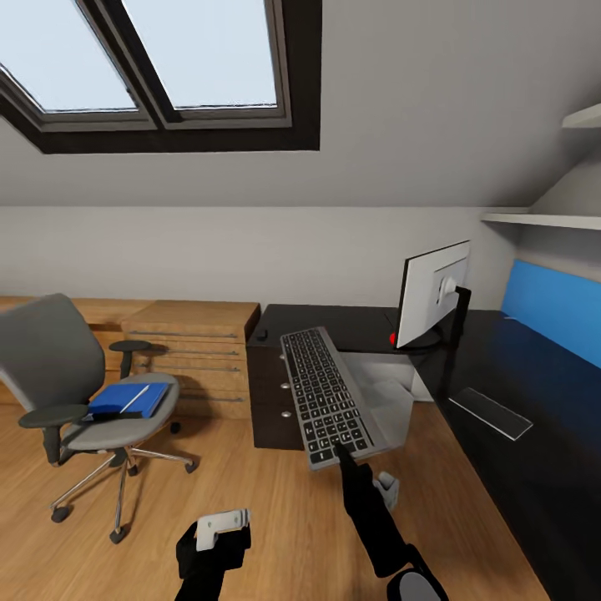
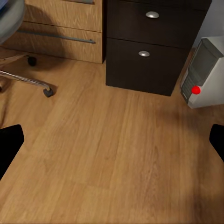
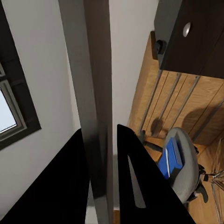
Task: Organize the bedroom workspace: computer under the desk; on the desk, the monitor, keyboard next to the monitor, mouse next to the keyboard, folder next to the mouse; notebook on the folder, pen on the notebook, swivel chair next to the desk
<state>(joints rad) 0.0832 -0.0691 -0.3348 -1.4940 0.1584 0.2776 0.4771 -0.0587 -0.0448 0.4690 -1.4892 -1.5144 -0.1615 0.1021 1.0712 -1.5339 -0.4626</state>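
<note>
The right gripper (image 1: 344, 455) is clamped on the near end of the keyboard (image 1: 325, 394), holding it in the air (keys up) in front of the desk (image 1: 501, 367). Its long axis runs away from the robot toward the dark drawer unit. The left gripper (image 2: 112, 140) hangs spread wide over bare floor (image 2: 102, 154), gripping nothing.
</note>
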